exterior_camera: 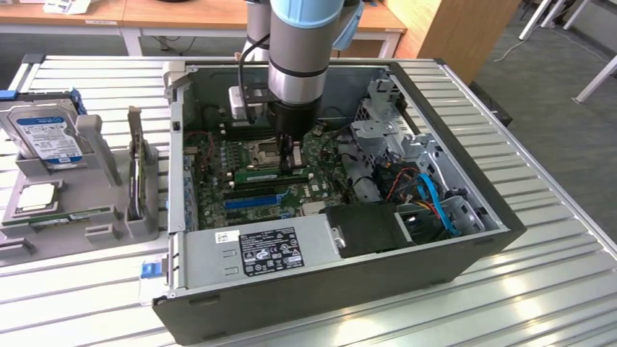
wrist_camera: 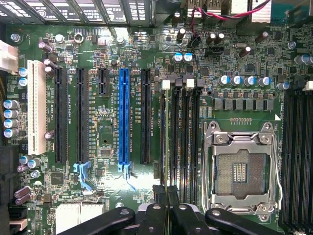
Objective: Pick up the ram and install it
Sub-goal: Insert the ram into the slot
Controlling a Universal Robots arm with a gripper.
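Note:
The ram (exterior_camera: 260, 174) is a thin green stick lying along a memory slot on the motherboard (exterior_camera: 289, 202), inside the open computer case (exterior_camera: 463, 181). My gripper (exterior_camera: 288, 160) reaches straight down from the arm onto it. In the wrist view the ram (wrist_camera: 166, 137) shows edge-on as a narrow line in the slot row beside the open processor socket (wrist_camera: 242, 171). The black fingertips (wrist_camera: 159, 211) of the gripper (wrist_camera: 166, 203) grip its top edge between them. I cannot tell whether the stick is fully seated in the slot.
A grey fixture tray (exterior_camera: 97, 231) at the exterior view's left holds a blue-labelled hard drive (exterior_camera: 43, 134) and a square silver chip (exterior_camera: 34, 196). The power supply (exterior_camera: 270, 249), drive cage (exterior_camera: 386, 137) and cables (exterior_camera: 434, 202) crowd the case. A blue expansion slot (wrist_camera: 123, 117) lies near the memory slots.

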